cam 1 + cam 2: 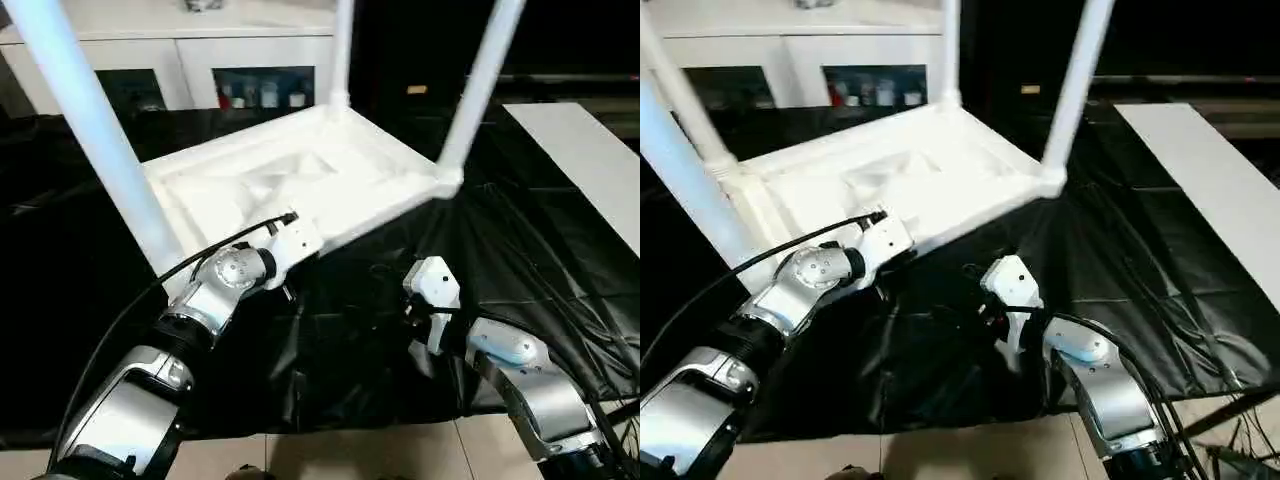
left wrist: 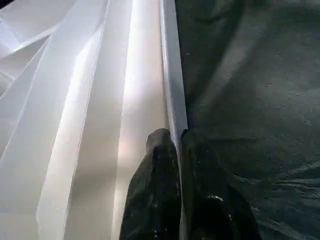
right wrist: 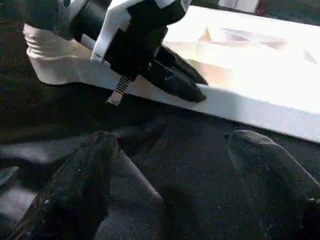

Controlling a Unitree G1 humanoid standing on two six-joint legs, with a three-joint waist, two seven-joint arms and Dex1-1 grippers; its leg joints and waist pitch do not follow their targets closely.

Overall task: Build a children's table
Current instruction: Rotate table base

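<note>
Tabletop (image 1: pixel 300 185) lies upside down on black sheeting (image 1: pixel 340 350), ribbed underside up, with the left gripper (image 2: pixel 177 137) pinched shut on its near rim; the two black fingers (image 2: pixel 157 150) straddle that thin white edge, one inside the rim and one outside. The right gripper (image 3: pixel 170 145) hangs just above the sheeting, near the rim but apart from it, jaws spread wide and holding nothing; from its wrist view the left gripper's fingers show clamped on the white edge ahead. Legs stand up from the corner sockets: one thick and close at the near left (image 1: pixel 95 140), one at the right corner (image 1: pixel 480 85), one at the far corner (image 1: pixel 342 50). Beyond the table stands a white cabinet (image 1: pixel 250 60) with glass doors; a flat white board (image 1: pixel 590 160) lies at the right on the sheeting.
</note>
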